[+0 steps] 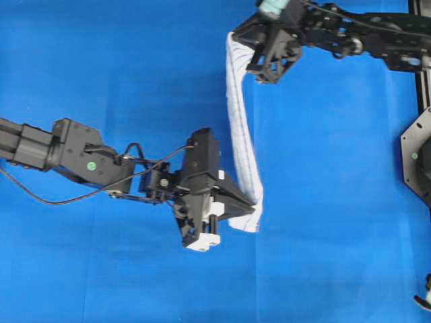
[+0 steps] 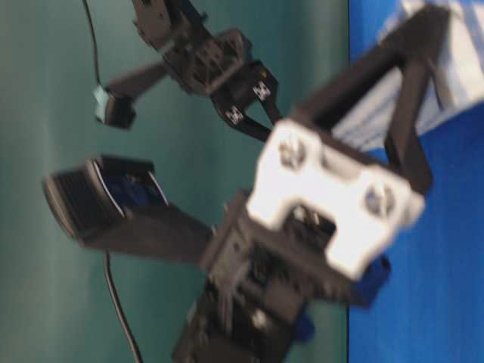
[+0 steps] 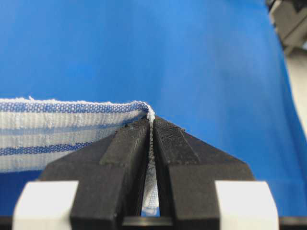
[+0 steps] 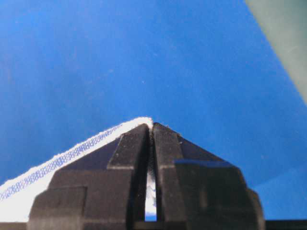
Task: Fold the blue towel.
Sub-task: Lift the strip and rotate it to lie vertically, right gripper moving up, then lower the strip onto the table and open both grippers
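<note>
No readable text, labels, brands or numbers in any view.

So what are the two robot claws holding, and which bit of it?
Both hold the blue-striped white towel. The left gripper pinches one corner and the right gripper another, with the cloth hanging between them.

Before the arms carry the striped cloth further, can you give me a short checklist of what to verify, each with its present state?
1. Left claw shut on a corner of the white woven towel with thin blue stripes: ok.
2. Right claw shut on another edge of the towel: ok.
3. Towel hangs between both claws as one narrow band, not dropped: ok.
4. Cloth untwisted along its length: cannot tell.
5. Plain blue table covering flat beneath the arms: ok.
</note>
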Available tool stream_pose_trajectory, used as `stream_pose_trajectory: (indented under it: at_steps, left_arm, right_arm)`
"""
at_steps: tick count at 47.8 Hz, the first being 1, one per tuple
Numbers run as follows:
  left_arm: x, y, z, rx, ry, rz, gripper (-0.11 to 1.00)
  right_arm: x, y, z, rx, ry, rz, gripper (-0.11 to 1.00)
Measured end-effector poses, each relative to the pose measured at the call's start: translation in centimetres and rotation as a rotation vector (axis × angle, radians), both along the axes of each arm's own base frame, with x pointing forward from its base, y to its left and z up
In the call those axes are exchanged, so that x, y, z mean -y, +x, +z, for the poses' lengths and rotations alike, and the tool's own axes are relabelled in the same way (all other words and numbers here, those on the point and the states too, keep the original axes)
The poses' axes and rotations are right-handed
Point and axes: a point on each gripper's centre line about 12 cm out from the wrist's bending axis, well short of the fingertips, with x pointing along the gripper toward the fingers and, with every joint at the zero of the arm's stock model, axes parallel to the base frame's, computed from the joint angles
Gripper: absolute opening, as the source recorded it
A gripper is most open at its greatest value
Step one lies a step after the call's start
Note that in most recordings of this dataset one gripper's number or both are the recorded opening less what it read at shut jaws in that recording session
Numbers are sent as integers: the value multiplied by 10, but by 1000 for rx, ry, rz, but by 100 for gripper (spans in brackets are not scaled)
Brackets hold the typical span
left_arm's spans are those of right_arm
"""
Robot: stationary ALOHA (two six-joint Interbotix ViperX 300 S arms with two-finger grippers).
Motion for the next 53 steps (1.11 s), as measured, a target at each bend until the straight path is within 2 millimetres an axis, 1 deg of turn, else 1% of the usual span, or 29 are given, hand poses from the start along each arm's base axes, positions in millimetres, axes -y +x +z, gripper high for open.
stream_pose_trajectory:
  at_steps: [12,18,30,31,34,36,37,39,42,45,47,50,51,53]
  left_arm:
    - [-2,-34,-4,-36,-29,21,1]
    - [-3,-45,-7,-47,-47,38,1]
    - [-2,-48,-9,-52,-49,37,3]
    - [-2,-48,-9,-52,-49,37,4]
    - [-2,-48,-9,-52,-49,37,14]
    - [-2,-48,-9,-53,-50,38,23]
    - [-1,-48,-9,-53,-50,36,30]
    - [-1,-48,-9,-53,-52,37,42]
    - [-1,-49,-9,-56,-52,37,60]
    - [-1,-51,-10,-72,-52,36,76]
    - [-1,-54,-9,-81,-51,34,80]
    - [-2,-59,-5,-95,-50,31,78]
    - [-3,-62,-1,-98,-50,30,76]
    - [-3,-67,4,-105,-50,26,73]
  right_arm:
    - [11,29,-9,-22,15,11,3]
    - [13,36,-14,-31,20,15,3]
    - [14,41,-20,-46,31,19,3]
    - [14,42,-19,-45,29,20,3]
    - [14,42,-19,-45,31,20,5]
    - [14,42,-19,-46,30,20,10]
    - [14,42,-19,-45,31,20,13]
    - [14,42,-19,-46,30,20,23]
    - [13,42,-19,-45,28,23,43]
    - [13,42,-19,-47,23,26,63]
    - [14,42,-19,-49,19,29,75]
    - [13,42,-19,-52,17,31,89]
    - [13,42,-19,-53,14,33,91]
    - [13,41,-19,-54,12,35,92]
